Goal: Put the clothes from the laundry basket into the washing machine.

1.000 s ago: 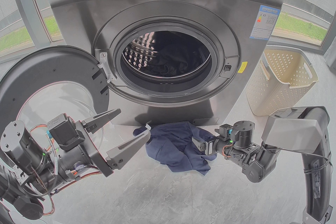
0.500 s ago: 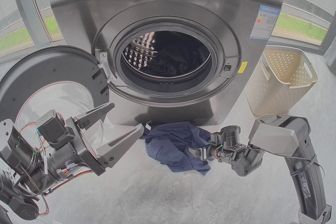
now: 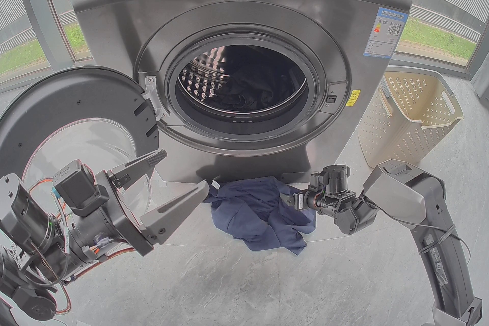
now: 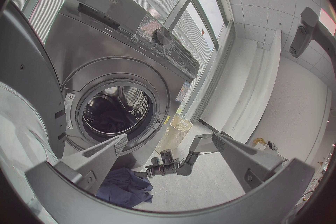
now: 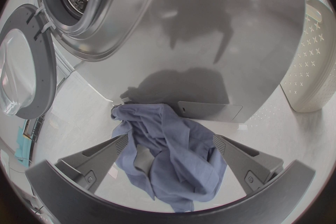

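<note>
Blue shirt (image 3: pixel 254 217) lies in a crumpled heap on the floor (image 3: pixel 244 286), right in front of the washing machine (image 3: pixel 244 11), below its round hole. Right end effector (image 3: pixel 288 199) is low at the shirt's right edge, fingers spread wide; in the wrist view the shirt shows b/w them. Left end effector (image 3: pixel 182 170) is spread wide too w/ nothing in it, near the swung-out door (image 3: pixel 76 98). Dark clothes (image 3: pixel 249 82) sit inside the drum. Laundry basket (image 3: pixel 407 118) stands just right of the machine.
</note>
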Available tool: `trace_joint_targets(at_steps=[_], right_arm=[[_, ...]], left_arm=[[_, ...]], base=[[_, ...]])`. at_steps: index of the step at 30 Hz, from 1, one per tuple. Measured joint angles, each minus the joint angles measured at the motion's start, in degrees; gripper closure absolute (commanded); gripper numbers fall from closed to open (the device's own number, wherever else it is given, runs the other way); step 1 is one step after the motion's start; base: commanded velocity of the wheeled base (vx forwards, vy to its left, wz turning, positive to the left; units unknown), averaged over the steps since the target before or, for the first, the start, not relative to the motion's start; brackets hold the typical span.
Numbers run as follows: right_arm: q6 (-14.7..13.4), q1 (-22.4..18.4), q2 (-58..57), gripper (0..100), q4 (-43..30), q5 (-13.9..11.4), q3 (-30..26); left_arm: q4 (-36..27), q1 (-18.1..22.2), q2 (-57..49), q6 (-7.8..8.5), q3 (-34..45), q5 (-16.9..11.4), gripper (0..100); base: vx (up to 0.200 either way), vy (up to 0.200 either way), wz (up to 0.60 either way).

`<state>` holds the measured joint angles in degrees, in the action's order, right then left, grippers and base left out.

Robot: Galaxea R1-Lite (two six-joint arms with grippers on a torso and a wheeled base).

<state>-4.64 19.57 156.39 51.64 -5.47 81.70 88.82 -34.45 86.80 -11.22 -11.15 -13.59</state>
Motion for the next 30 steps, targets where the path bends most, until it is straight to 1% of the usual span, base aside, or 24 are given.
trace_joint_targets(at_steps=[4, 5, 10, 13, 16, 19, 21, 24, 27, 30], right_arm=[[0.18, -0.85, 2.38, 0, -4.57, -0.05, 7.33], [0.22, -1.07, 3.36, 0, -6.45, -0.07, 10.0], [0.33, -1.52, 6.95, 0, -13.9, -0.55, 19.42], [0.3, -1.68, 9.46, 0, -19.87, -2.32, 25.03], [0.35, -1.66, 11.5, 0, -24.2, -4.57, 28.9], [0.9, -1.6, 13.01, 0, -25.83, -6.1, 30.98], [1.08, -1.52, 13.76, 0, -25.94, -6.81, 31.74], [1.23, -1.49, 14.53, 0, -26.08, -8.7, 32.2], [1.28, -1.35, 14.81, 0, -26.38, -9.79, 32.5], [1.28, -1.27, 15.06, 0, -27.75, -10.2, 32.74]], left_arm=[[0.05, 0.02, 0.0, -0.05, 0.07, 0.0, 0], [0.02, 0.02, 0.0, -0.06, 0.11, 0.0, 0], [0.02, 0.02, 0.0, -0.13, 0.39, -0.01, 0], [0.02, 0.06, 0.0, -0.44, 0.6, -0.01, 0], [0.02, 0.13, 0.0, -1.04, 0.72, -0.01, 0], [0.02, 0.24, 0.0, -1.65, 0.83, -0.01, 0], [0.02, 0.3, -0.02, -1.73, 0.88, -0.04, 0], [0.02, 0.39, -0.06, -1.76, 0.82, -0.04, 0], [0.02, 0.44, -0.11, -1.78, 0.79, -0.09, 0], [0.02, 0.5, -0.17, -1.78, 0.82, -0.11, 0]], base=[[0.0, 0.0, 0.0], [0.0, 0.0, 0.0], [0.0, 0.0, 0.0], [0.0, 0.0, 0.0], [0.0, 0.0, 0.0], [0.0, 0.0, 0.0], [0.0, 0.0, 0.0], [0.0, 0.0, 0.0], [0.0, 0.0, 0.0], [0.0, 0.0, 0.0]])
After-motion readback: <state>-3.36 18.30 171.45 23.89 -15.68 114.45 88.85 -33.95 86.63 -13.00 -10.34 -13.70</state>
